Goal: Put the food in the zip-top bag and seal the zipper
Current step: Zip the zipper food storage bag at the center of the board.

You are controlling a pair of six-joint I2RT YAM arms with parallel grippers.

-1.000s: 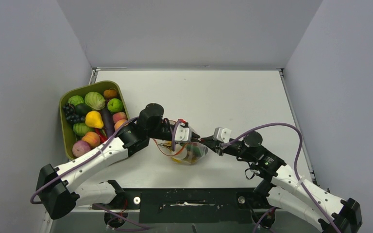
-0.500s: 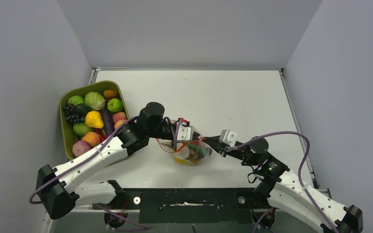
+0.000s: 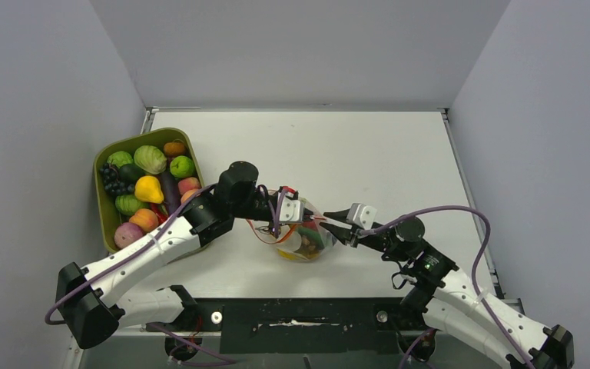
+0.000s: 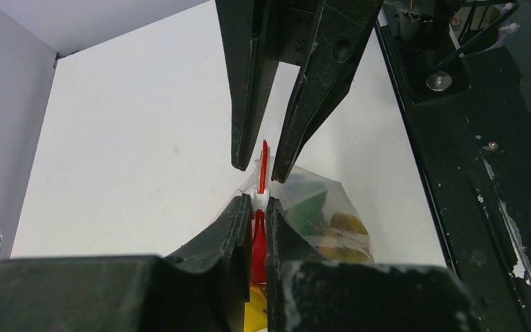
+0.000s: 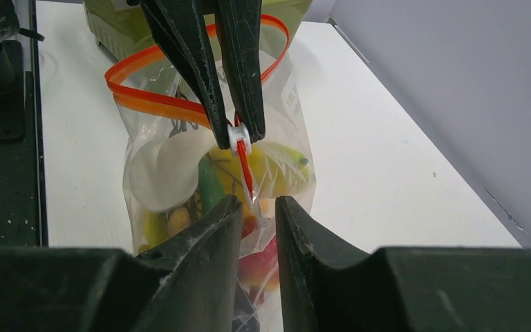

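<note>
One step, sealing: left pincer (image 4: pixel 257 205) clenches the zipper (image 5: pixel 159 102); right pincer (image 5: pixel 257 202) released; next I regrip and slide.

Red-orange zipper (image 5: pixel 157 102), olive-green tray (image 3: pixel 143 136)

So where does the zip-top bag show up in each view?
Top external: zip-top bag mid-frame, slightly low.
Left wrist: the bag lower centre, right of middle.
Right wrist: the bag centre-left.
Shared landmark: the red zipper with its white slider, plain in both wrist views.
</note>
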